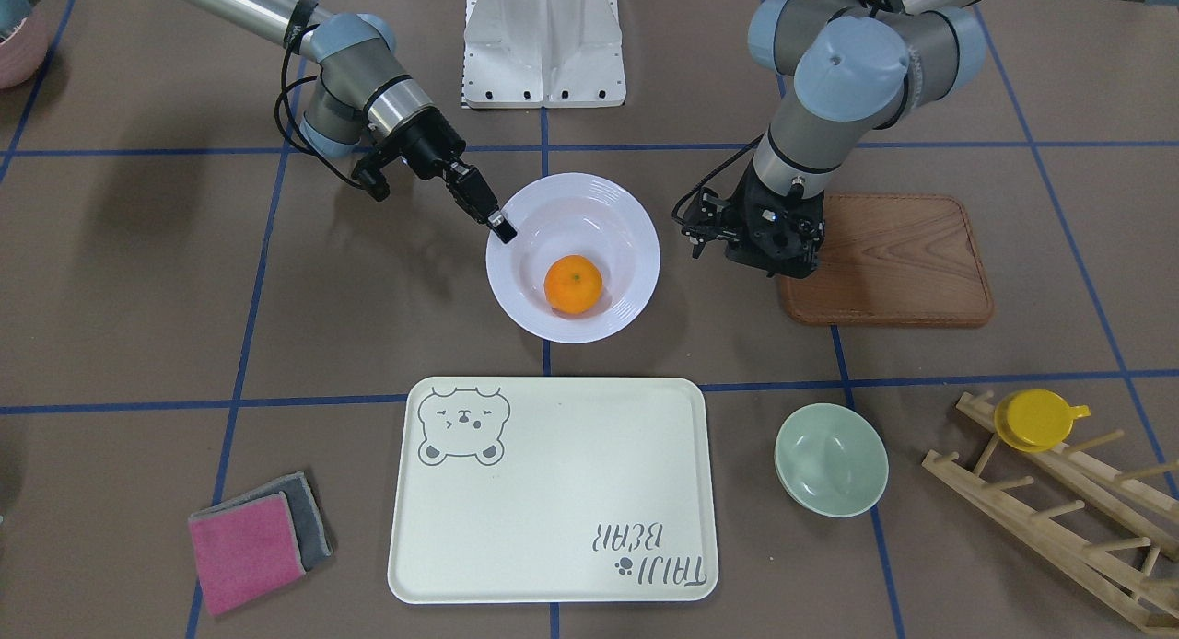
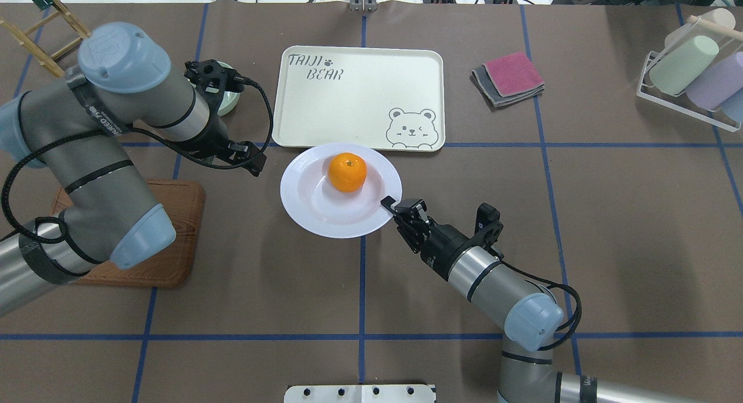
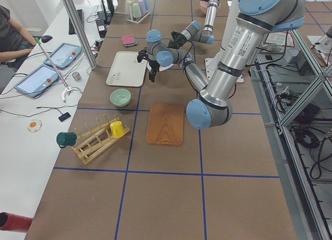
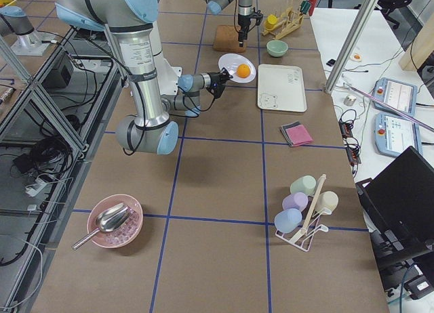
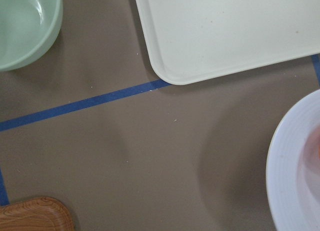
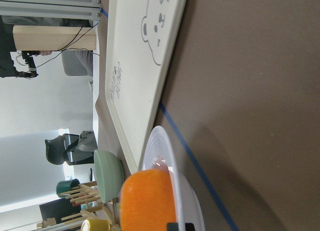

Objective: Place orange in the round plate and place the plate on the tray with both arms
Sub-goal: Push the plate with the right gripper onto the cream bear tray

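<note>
Resting orange [image 1: 573, 284]: in the sunken centre of the round plate [image 1: 636, 225].
Round plate: on the table [image 1: 184, 298], just beside the tray [image 1: 553, 492], on its robot-facing side.
Right gripper [image 1: 502, 226]: fingertips at the plate's rim; pinching or not, I cannot tell.
Left gripper [image 1: 757, 245]: hovering between plate and wooden board [image 1: 903, 261]; open or closed, I cannot tell.

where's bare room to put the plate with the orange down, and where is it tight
The tray is wholly bare. Bare table lies between tray and pink cloth. Crowded: the round plate has the right gripper at its rim, the left gripper beside it, wooden board and green bowl on that side.
</note>
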`<action>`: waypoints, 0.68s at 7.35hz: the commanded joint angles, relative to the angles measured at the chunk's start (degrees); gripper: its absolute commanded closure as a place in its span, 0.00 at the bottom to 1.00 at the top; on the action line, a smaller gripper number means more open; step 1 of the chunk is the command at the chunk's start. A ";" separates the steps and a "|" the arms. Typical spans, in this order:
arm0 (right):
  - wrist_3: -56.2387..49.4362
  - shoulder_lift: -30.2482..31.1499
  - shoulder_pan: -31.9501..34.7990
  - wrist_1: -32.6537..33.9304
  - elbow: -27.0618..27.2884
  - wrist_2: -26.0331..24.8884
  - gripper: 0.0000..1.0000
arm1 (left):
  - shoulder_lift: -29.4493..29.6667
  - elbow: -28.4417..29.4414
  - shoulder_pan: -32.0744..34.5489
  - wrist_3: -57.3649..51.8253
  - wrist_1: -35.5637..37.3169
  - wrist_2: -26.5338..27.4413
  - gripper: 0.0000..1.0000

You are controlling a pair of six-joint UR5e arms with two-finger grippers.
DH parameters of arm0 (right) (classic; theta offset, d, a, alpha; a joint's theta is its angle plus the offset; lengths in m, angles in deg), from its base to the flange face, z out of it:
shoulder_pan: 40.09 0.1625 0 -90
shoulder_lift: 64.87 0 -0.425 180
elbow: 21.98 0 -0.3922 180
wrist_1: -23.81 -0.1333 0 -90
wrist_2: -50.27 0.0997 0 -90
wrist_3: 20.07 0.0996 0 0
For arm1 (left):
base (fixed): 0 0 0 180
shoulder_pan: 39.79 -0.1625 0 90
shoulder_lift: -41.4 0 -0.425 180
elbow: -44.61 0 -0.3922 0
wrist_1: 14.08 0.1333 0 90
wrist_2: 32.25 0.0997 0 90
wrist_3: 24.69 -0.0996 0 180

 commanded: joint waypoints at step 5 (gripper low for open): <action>3.71 -13.26 13.42 2.44 -14.46 0.83 1.00 | -11.08 -6.25 18.91 -20.62 1.10 -14.25 0.00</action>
